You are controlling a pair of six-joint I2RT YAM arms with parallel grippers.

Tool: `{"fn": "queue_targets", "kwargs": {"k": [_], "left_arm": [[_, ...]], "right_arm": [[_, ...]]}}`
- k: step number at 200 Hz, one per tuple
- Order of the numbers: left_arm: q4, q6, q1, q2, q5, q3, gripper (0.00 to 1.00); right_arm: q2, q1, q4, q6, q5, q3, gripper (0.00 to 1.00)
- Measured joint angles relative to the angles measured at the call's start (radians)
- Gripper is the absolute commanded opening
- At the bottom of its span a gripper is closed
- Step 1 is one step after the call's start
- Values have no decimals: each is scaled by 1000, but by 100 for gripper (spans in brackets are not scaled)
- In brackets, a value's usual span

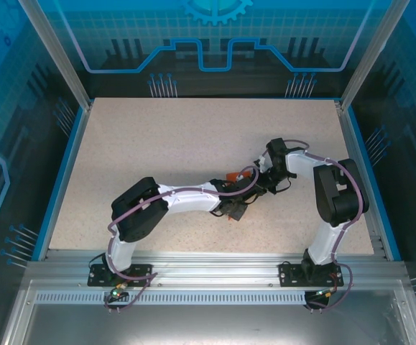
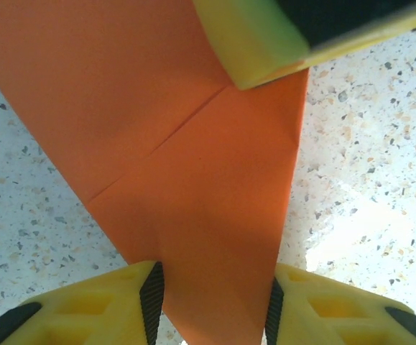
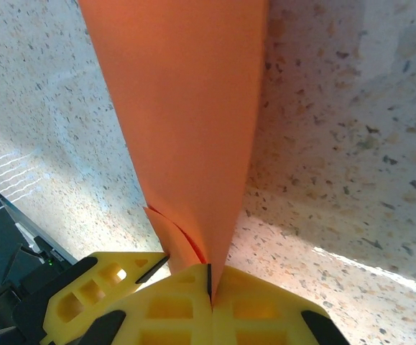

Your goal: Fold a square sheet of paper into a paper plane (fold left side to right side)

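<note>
I am watching the right gripper (image 3: 209,277) pinching the paper plane (image 2: 193,187) by one tip, low over the table (image 2: 366,180). The left gripper (image 2: 215,302) is straddling the other tip, half-open, holding nothing. Any pulling apart is risking a tear or sprung folds.

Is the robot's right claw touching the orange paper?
Touching. In the right wrist view, the right gripper is shut, and the narrow end of the orange paper runs straight into its closed jaws, pinched there with no gap.

Seen from above, the paper plane (image 1: 230,175) is mostly hidden.
</note>
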Motion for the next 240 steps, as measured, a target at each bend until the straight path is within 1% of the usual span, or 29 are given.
{"fn": "queue_targets", "kwargs": {"k": [35,71,104,120,144,174,196,223,240], "left_arm": [[-3,0,-2,0,-8,1,43],[-13,1,-4,0,-15,6,35],[-13,1,-5,0,-15,6,27],[-13,-2,-6,0,-19,6,23],[-17,-6,-6,0,-28,6,18],[8,-6,-8,0,-30,6,17],[44,-5,-10,0,-29,6,17],[112,-3,-16,0,-29,11,19],[105,0,-21,5,-18,11,20]], "right_arm": [[1,0,-1,0,0,0,3],[2,0,-7,0,2,5,4],[2,0,-8,0,6,6,6],[2,0,-8,0,9,6,10],[2,0,-9,1,27,6,20],[-1,-9,-4,5,29,6,31],[-20,-38,-3,9,34,5,41],[-73,-90,-6,5,43,-13,45],[-116,-133,-7,5,35,-23,48]]}}
